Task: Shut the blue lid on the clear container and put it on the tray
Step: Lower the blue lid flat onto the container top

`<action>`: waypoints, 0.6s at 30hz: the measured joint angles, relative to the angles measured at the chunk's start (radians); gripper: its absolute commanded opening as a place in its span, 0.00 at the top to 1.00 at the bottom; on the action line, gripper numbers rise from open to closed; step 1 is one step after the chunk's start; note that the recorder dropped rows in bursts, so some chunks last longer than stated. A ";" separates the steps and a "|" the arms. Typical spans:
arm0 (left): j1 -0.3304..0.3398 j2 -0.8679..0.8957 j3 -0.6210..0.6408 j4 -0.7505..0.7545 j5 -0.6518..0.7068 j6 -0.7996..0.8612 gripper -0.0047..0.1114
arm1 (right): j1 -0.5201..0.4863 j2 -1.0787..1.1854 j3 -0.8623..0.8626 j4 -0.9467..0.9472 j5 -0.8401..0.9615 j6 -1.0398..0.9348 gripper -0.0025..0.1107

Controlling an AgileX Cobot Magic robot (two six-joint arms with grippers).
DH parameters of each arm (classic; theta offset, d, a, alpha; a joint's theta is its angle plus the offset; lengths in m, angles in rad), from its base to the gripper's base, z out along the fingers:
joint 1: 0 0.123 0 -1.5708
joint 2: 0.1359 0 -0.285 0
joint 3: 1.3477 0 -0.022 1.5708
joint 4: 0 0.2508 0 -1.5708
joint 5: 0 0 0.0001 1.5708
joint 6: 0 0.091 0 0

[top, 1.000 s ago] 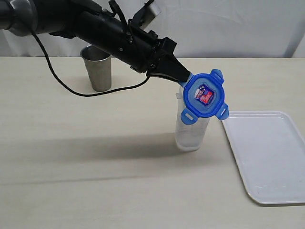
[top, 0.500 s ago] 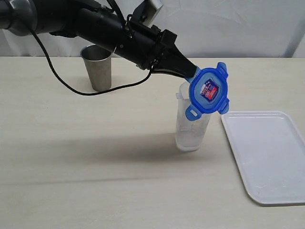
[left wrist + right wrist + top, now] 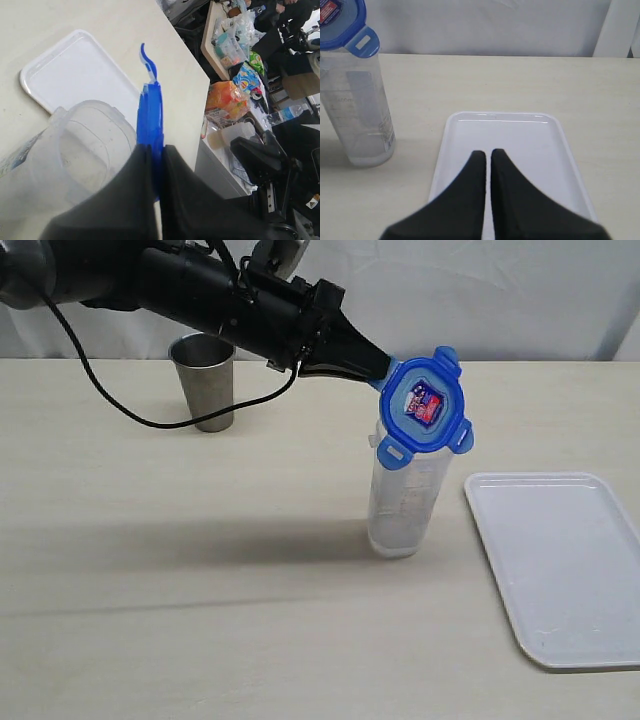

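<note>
Blue four-tab lid tilted in left gripper at container rim; right gripper closed.

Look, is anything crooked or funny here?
Yes. The blue lid is tipped up steeply over the clear container's mouth instead of lying flat on it, pinched by one side in the left arm's shut jaws. The container stands upright, and nothing looks spilled or broken.

blue lid edge-on, pinched by left gripper, beside clear container
</note>
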 measured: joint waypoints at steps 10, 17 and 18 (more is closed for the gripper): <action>0.000 0.000 0.000 0.068 -0.040 0.000 0.96 | 0.000 0.000 0.000 0.000 0.000 0.000 0.94; 0.000 0.000 0.000 0.098 -0.058 0.000 0.96 | 0.000 0.000 0.000 0.000 0.000 0.000 0.94; 0.000 0.000 0.000 0.113 -0.063 0.000 0.96 | 0.000 0.000 0.000 0.000 0.000 0.000 0.94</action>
